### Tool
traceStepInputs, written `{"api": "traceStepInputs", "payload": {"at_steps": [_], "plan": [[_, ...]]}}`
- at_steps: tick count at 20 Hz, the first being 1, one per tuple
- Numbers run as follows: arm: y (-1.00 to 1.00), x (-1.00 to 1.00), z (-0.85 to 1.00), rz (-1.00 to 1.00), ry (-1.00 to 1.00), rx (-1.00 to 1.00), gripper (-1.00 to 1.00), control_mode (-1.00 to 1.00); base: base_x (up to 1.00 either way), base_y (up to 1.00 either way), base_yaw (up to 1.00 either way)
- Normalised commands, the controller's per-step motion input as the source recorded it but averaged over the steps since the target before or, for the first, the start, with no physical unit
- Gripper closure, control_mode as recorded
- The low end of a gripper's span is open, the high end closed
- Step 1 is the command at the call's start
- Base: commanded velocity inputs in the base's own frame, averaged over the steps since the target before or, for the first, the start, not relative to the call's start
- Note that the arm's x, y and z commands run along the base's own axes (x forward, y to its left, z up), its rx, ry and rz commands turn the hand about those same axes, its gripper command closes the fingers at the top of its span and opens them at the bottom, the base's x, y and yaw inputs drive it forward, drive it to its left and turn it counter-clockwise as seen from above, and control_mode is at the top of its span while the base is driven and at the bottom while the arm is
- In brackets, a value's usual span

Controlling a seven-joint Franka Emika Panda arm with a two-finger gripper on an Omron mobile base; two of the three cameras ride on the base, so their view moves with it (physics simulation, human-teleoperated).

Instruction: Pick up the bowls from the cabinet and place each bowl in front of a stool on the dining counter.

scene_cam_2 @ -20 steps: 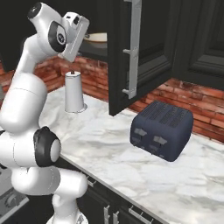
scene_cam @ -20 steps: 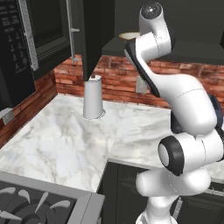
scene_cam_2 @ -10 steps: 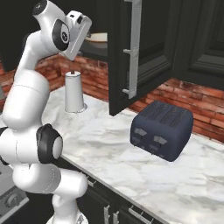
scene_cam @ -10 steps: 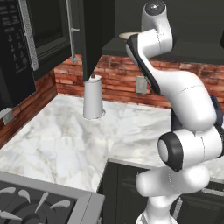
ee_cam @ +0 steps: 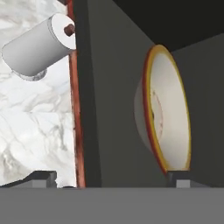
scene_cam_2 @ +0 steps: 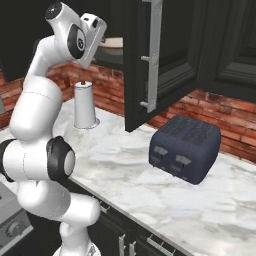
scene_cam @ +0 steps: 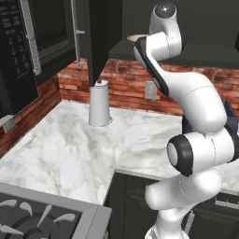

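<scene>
While the arm reached up toward the open cabinet (scene_cam_2: 165, 55), the cream bowl (ee_cam: 168, 116) sat on the dark shelf (ee_cam: 113, 109) inside it, just ahead of the hand. The gripper (ee_cam: 111, 178) stood wide open and held nothing, one fingertip (ee_cam: 183, 178) near the bowl's rim. Below, a paper towel roll (scene_cam: 99, 104) stood upright on the marble worktop (scene_cam: 60, 149), with a dark toaster (scene_cam_2: 186, 148) further along.

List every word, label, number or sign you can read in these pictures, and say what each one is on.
None can be read.
Microwave control panel: rows of pale marks in the left base view, too small and blurred to read.
Toaster: grey levers on its front, no lettering.
Cream bowl, paper towel roll, cabinet door: no text or sign.
</scene>
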Motion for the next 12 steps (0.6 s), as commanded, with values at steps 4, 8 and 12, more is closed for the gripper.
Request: {"api": "traceStepInputs", "payload": {"at_steps": [4, 8, 12], "plan": [[0.01, 0.47, 0.00, 0.03, 0.08, -0.04, -1.00, -1.00, 0.00, 0.00, 0.00], [0.01, 0.47, 0.00, 0.00, 0.16, -0.10, -1.00, -1.00, 0.00, 0.00, 0.00], [0.04, 0.46, 0.00, -0.01, 0.13, -0.10, -1.00, -1.00, 0.00, 0.00, 0.00]]}}
